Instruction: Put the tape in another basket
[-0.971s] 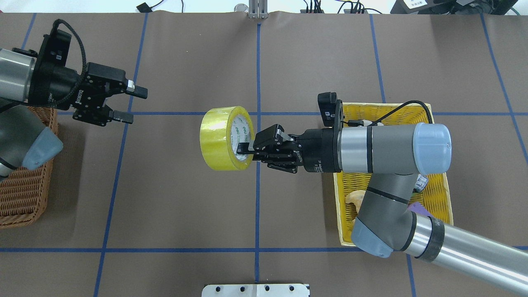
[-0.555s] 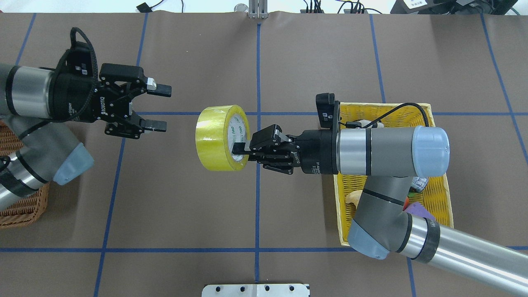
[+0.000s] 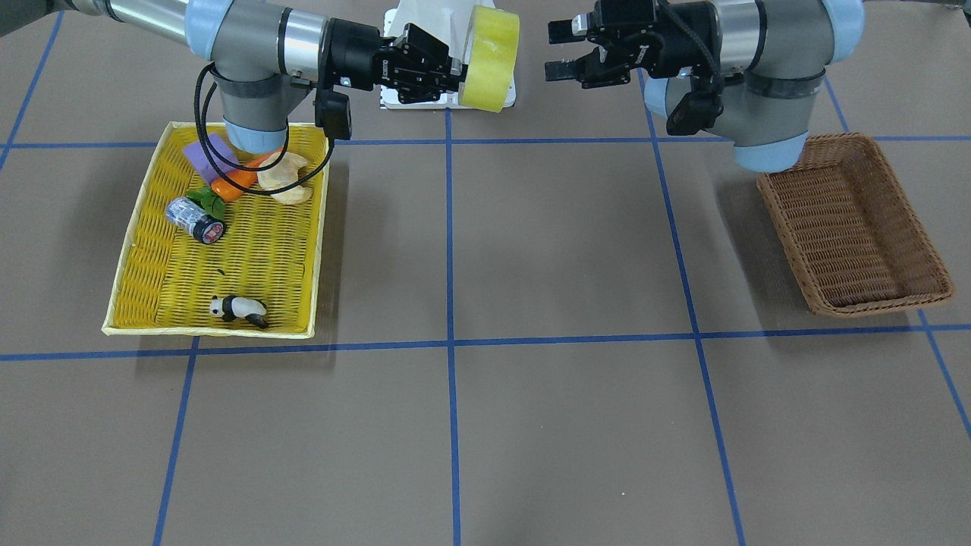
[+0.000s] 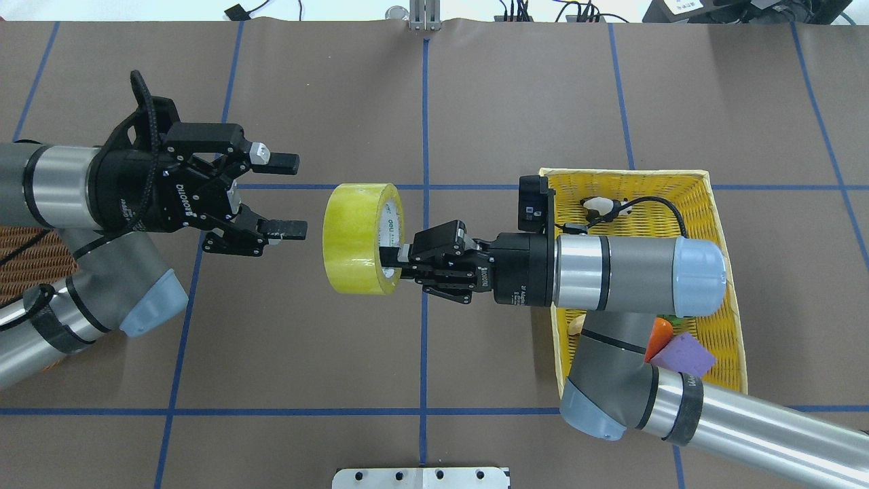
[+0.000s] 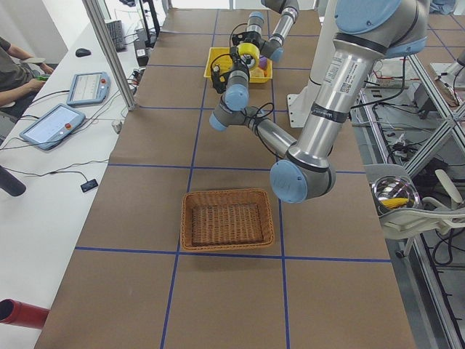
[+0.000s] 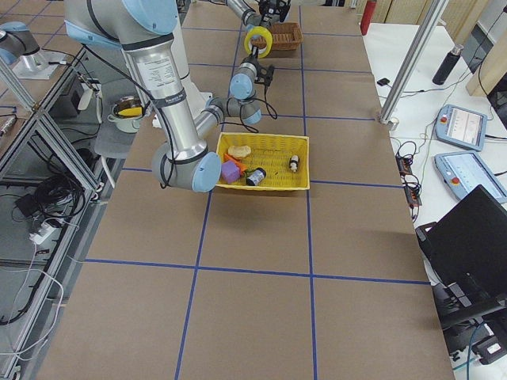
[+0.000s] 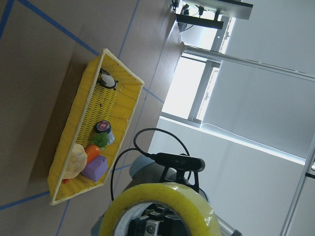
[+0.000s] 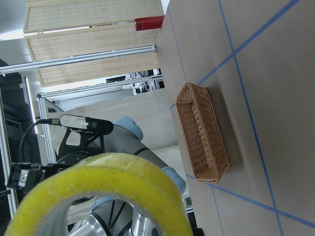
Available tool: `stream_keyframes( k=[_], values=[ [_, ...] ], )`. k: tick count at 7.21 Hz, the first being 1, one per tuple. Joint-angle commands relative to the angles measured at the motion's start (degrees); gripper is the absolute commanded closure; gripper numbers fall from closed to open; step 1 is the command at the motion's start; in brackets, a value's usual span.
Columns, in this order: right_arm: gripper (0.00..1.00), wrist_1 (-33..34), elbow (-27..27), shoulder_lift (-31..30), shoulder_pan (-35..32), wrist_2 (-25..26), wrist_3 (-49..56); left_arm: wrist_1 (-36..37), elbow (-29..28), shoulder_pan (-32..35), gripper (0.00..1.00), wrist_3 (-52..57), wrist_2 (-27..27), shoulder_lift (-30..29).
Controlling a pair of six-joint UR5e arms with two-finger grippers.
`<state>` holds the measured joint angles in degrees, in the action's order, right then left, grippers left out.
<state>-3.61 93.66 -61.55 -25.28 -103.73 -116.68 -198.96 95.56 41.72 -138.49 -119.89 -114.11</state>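
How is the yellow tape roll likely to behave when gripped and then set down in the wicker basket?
The tape is probably stiff: the right gripper pinches only its wall, yet it looks fully round. Set on edge it would likely roll; laid flat in the basket it should rest. Its glossy film may be slippery.

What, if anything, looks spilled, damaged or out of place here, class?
Nothing stands out. The tape hangs in mid-air, held by the right pincer, with the open left pincer facing it. The brown basket sits flat and intact.
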Motion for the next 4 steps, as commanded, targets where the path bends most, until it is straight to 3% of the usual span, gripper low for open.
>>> stream_keyframes(
  k=[1, 4],
  values=[
    [1.00, -0.17, -0.15, 0.64, 1.20, -0.24, -0.48, -1.17, -0.02, -1.82, 0.09, -0.21, 2.03, -0.68],
    [1.00, -0.52, -0.15, 1.26, 2.08, -0.33, -1.35, -2.31, -0.02, -2.51, 0.12, -0.12, 2.03, -0.68]
  ],
)
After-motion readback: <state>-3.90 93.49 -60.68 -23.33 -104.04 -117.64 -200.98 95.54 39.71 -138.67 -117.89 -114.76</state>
